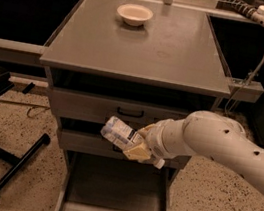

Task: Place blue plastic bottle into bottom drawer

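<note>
Nearest the camera, the bottom drawer [112,203] stands pulled out, its grey floor bare between the side rails. Above its back part hangs the tool [137,148], clamped on the bottle [117,131], which lies nearly level with its base end sticking out to the left. The bottle looks light and thin-walled, so I judge it will dent under a hard squeeze, and its smooth label may slip. A hold across the body near the cap end, as here, seems sound. Round as it is, it may roll once let go. Just behind the tool sit the two upper drawers [96,107], both closed, and the drop must stay clear of their fronts. A black chair base [14,170] lies on the floor to the left, well apart. Further back, a bowl [134,14] rests on the bench [170,58], and a power strip [243,6] sits behind that.
</note>
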